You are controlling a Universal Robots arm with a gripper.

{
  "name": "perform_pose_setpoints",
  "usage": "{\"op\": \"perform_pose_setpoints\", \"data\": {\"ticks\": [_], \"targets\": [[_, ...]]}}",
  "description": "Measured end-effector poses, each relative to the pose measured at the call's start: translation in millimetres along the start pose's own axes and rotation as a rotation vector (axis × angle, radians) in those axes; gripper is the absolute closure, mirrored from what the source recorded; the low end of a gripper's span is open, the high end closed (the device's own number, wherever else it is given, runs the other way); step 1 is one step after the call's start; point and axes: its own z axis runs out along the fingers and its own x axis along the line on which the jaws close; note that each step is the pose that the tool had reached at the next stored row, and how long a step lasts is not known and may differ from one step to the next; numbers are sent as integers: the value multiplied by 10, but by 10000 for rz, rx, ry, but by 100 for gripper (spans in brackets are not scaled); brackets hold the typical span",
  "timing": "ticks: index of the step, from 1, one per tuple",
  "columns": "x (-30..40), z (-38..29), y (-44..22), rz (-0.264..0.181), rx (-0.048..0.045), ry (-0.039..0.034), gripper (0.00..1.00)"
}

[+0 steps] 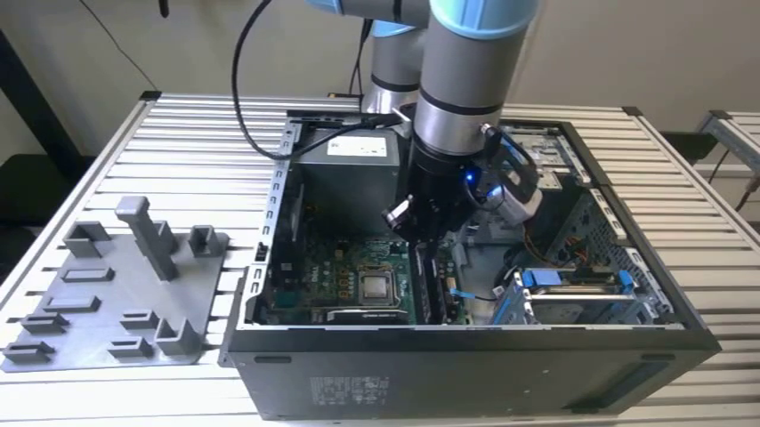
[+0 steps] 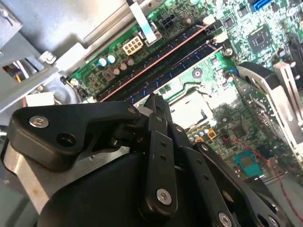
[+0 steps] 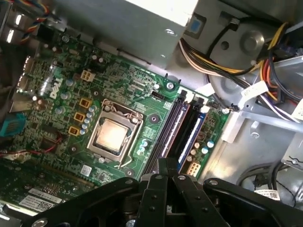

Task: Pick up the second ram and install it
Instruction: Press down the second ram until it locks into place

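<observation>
Tool over the memory slots inside the open computer case

The tool (image 1: 418, 227) hangs low in the case (image 1: 475, 356) on the bench (image 1: 202, 124), its fingers (image 3: 166, 177) drawn together with nothing between them. The second ram (image 3: 171, 130) sits in a slot just beside the processor socket (image 3: 112, 135). The grey fixture (image 1: 113, 302) lies outside.

Arm (image 1: 457, 80) points straight down, its pincer (image 1: 418, 233) hanging low with fingers drawn together
</observation>
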Motion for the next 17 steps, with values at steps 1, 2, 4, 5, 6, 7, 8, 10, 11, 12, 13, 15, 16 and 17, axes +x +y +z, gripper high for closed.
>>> {"op": "perform_pose_setpoints", "data": {"ticks": [1, 2, 4, 5, 6, 7, 8, 10, 11, 12, 13, 15, 16, 17], "targets": [[4, 0, 2, -114, 0, -2, 89], [8, 1, 4, -223, 0, -5, 89], [10, 1, 4, -476, 0, -11, 89], [10, 1, 4, -616, 1, -14, 89], [11, 2, 5, -775, 1, -19, 89], [11, 2, 4, -936, 2, -24, 89], [11, 2, 4, -1101, 3, -28, 89], [11, 2, 4, -1428, 4, -37, 89], [11, 2, 4, -1583, 4, -41, 89], [11, 2, 5, -1741, 4, -45, 89], [11, 2, 5, -1898, 5, -49, 89], [11, 3, 5, -2228, 6, -59, 89], [11, 3, 5, -2403, 6, -64, 89], [11, 3, 5, -2566, 7, -68, 89]]}}
